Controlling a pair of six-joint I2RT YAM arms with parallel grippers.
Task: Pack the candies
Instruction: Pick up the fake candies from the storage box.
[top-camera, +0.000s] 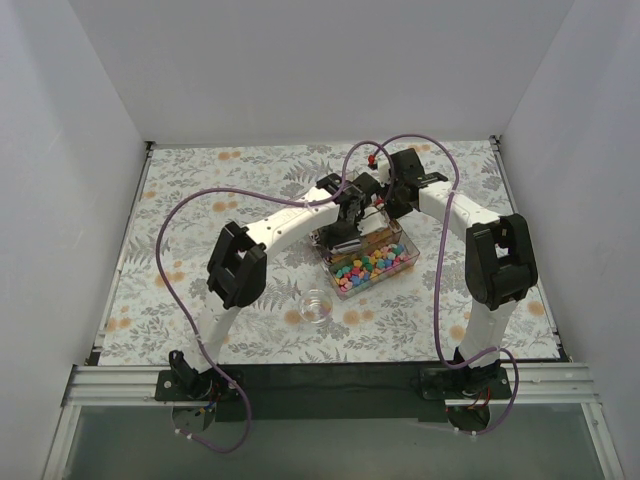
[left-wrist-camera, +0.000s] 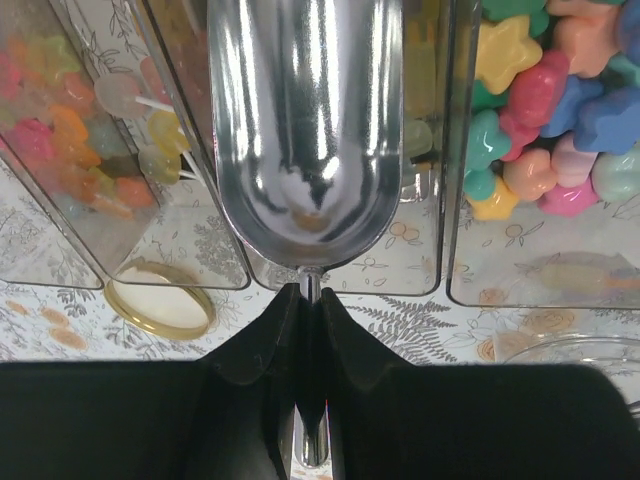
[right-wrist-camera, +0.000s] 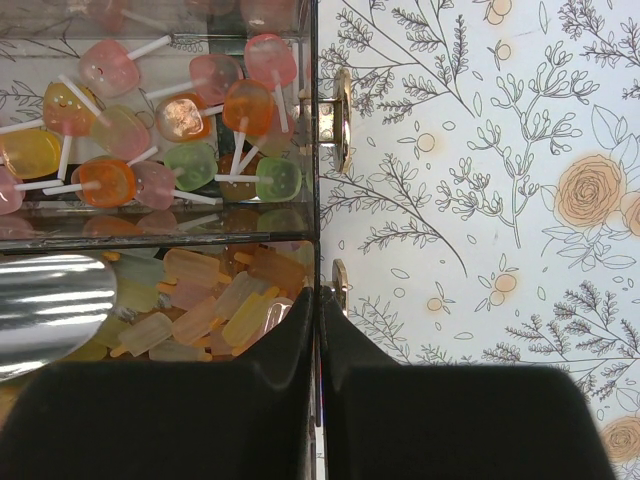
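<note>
Where the two arms meet in the middle of the table, a clear plastic box (right-wrist-camera: 316, 200) with thin see-through walls sits on the leafy cloth (right-wrist-camera: 480, 200). The candies (top-camera: 370, 268) fill its sections. One has bright, bumpy star shapes, another has round glossy lollipops on white sticks, and a third has flat pale ice-pop shapes. The lollipop sticks point many ways, most of them lying sideways.

The left gripper (left-wrist-camera: 310, 300) is squeezed tight on the thin handle of a shiny metal scoop (left-wrist-camera: 305, 120). Its long rounded bowl points straight away from the fingers, over the box. The right gripper (right-wrist-camera: 318, 310) is pinched on the box's side wall. A small clear cup (top-camera: 315, 306) stands near the box.
</note>
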